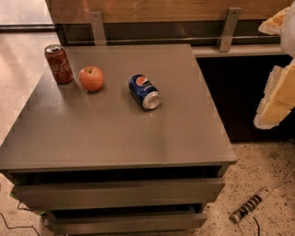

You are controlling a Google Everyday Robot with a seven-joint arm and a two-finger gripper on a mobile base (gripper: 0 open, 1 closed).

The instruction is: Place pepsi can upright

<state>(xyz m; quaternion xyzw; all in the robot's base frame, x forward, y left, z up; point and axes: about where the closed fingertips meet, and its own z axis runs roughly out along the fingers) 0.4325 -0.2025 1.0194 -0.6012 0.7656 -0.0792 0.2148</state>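
You face a grey cabinet (pixel 115 133) on a speckled floor (pixel 272 159), with a wood panel (pixel 161 9) and two metal brackets (pixel 228 28) behind it; below the top, two drawers (pixel 120 193) stand slightly pulled out. The pepsi can (pixel 144 91) lies on its side a little behind the middle of the top, its round red-white-blue logo turned upward and one silver end pointing toward the front right; no wording on it can be read. To its left sits an apple (pixel 91 78), near but not touching; further left, at the back left corner, a red can (pixel 58 63) stands upright with white script on its side that you cannot quite read. The front half of the top is bare, and so is the strip to the right of the pepsi can up to the right edge; the red can stands close to the left edge. The gripper (pixel 275 101) hangs at the right border of the view, past the cabinet's right edge and well apart from the pepsi can; whether it is spread or pressed together, you cannot tell; it grips nothing that shows. A power strip (pixel 251 209) lies on the floor at the front right.
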